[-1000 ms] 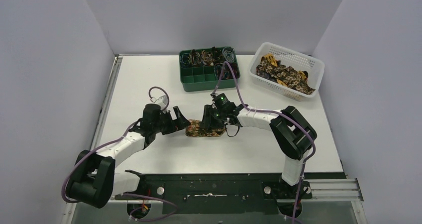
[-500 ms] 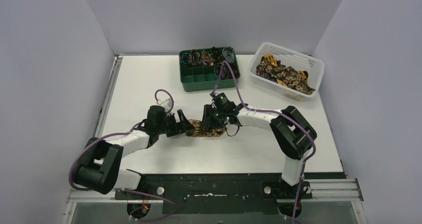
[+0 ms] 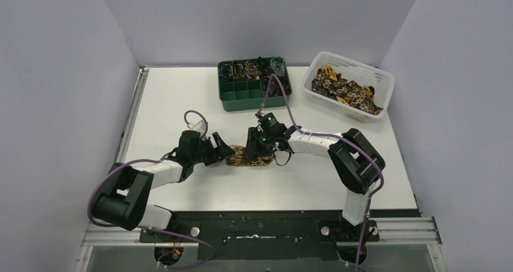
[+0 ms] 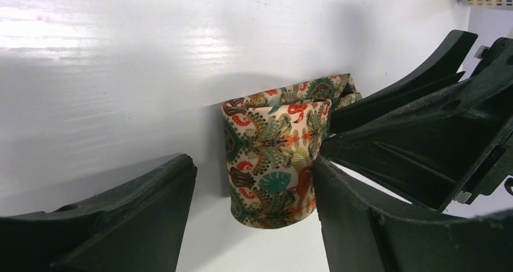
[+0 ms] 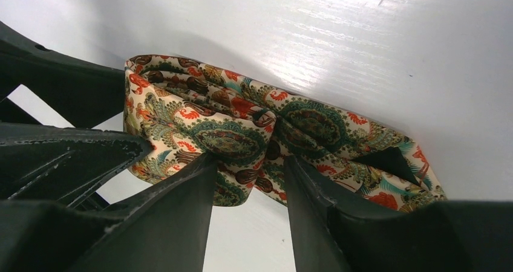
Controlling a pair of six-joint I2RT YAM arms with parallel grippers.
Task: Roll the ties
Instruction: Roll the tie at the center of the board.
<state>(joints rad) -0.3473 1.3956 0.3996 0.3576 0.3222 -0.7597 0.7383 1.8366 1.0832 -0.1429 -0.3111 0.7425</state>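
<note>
- Left claw [image 4: 254, 163] has its fingers apart around one folded end of the tie [image 4: 272, 157], one finger against the cloth and the other clear of it.
- Right claw [image 5: 249, 160] is part open over the tie's middle.
- It lies on the table [image 3: 175, 97], nearer the arms than the green tray [image 3: 254, 105], which holds coiled ties [image 3: 248, 70].
- More ties [image 3: 345, 90] fill the white basket [image 3: 357, 63] right of that tray.
</note>
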